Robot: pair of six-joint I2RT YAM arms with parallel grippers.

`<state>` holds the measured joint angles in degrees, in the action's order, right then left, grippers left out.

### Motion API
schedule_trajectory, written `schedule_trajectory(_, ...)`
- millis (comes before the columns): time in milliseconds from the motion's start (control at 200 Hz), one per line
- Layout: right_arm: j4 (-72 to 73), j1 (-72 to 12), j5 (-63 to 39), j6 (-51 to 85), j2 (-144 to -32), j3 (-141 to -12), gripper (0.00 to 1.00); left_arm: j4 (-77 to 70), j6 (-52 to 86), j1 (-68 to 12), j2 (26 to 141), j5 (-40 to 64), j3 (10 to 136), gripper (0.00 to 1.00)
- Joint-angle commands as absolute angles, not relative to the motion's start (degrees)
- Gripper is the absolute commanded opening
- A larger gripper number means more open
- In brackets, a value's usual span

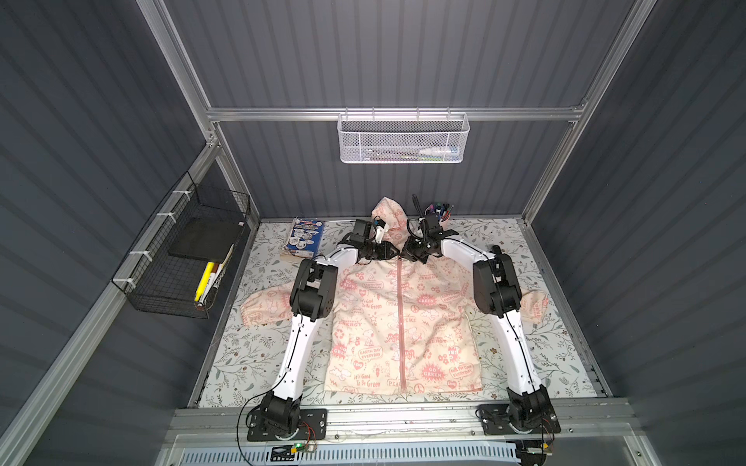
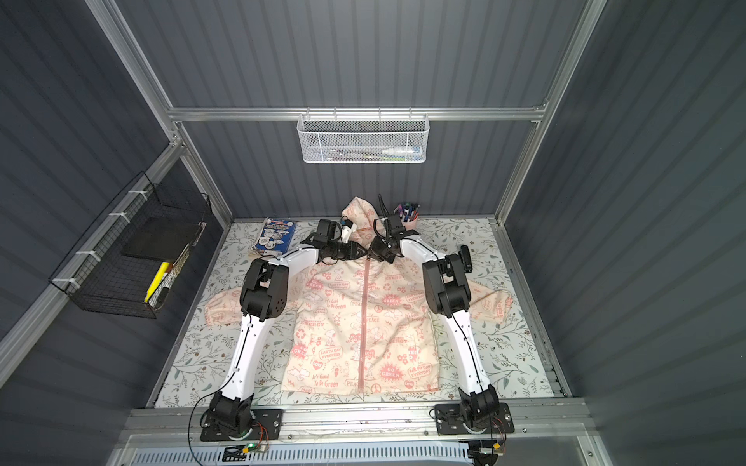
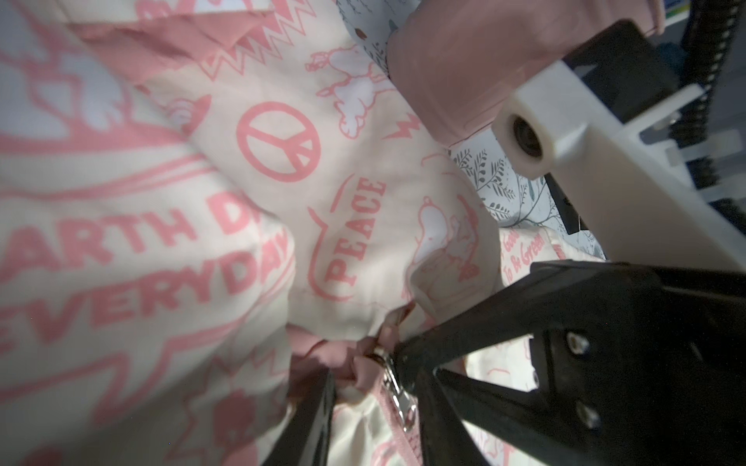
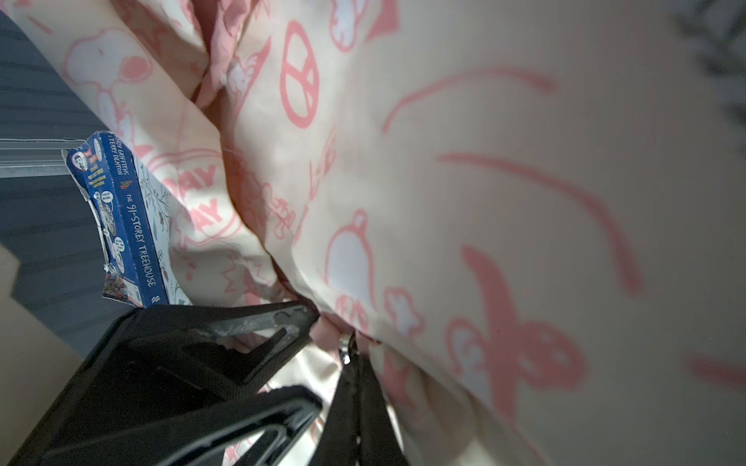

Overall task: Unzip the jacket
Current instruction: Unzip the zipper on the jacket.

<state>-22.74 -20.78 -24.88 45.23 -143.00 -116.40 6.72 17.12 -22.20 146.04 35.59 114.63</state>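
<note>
Currently the jacket [image 1: 371, 335] lies flat, front up, on the surface [image 1: 250, 355] just beside the book [image 1: 304, 238]. Right hand [image 4: 351, 363] pinches the zipper pull [image 3: 399, 397]; left hand [image 4: 315, 357], part open, straddles collar fabric, gripping nothing clearly.

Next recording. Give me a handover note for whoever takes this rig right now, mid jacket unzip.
Grippers: left gripper has fingers apart against the jacket at the neck, beside the top of the zipper, no clear grip; right gripper is shut on the zipper pull.
Things: jacket lies flat, front up, on the table, hood at the far end.
Done: pull caught at the neck.
To do: zipper is closed neck to hem; draw the pull toward the hem, probably while the left gripper pins the neck.
</note>
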Motion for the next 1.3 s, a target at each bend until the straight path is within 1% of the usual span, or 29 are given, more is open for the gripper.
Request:
schedule_trajectory(0,-23.57,-20.65,-25.4,46.13,-145.9,-115.14,0.03,11.6,17.51,-22.85,149.71,34.83,114.05,0.36)
schedule_trajectory(230,-23.51,-20.66,-25.49,46.53,-146.09,-114.7,0.02,15.15,16.37,-23.94,151.7,32.07,116.06,0.3)
schedule_trajectory(355,-23.31,-20.65,-25.62,46.75,-146.16,-114.44,0.02,16.98,15.93,-24.74,152.65,29.82,116.98,0.29)
schedule_trajectory(620,-23.2,-20.65,-25.88,46.99,-146.29,-114.26,0.01,16.61,15.75,-25.4,153.02,30.56,116.43,0.27)
schedule_trajectory(750,-23.2,-20.65,-25.93,46.98,-146.43,-114.17,0.01,16.62,15.91,-25.4,153.03,30.29,116.51,0.19)
schedule_trajectory(881,-23.59,-20.65,-25.78,46.64,-146.2,-114.17,0.01,16.45,16.08,-25.4,152.79,30.55,116.69,0.08)
schedule_trajectory(961,-23.64,-20.5,-25.41,46.34,-145.42,-113.79,0.01,15.5,16.64,-25.4,152.12,31.73,116.47,0.0)
schedule_trajectory(1091,-22.64,-20.1,-25.65,44.87,-142.8,-112.09,0.03,14.79,18.77,-25.15,150.4,35.53,115.61,0.0)
schedule_trajectory(1216,-19.24,-19.69,-26.54,42.64,-137.85,-108.5,0.08,11.58,19.14,-24.77,148.09,37.97,114.73,0.0)
schedule_trajectory(1296,-16.57,-19.38,-26.72,42.01,-134.18,-105.49,0.12,7.36,19.46,-24.61,145.53,39.9,112.06,0.0)
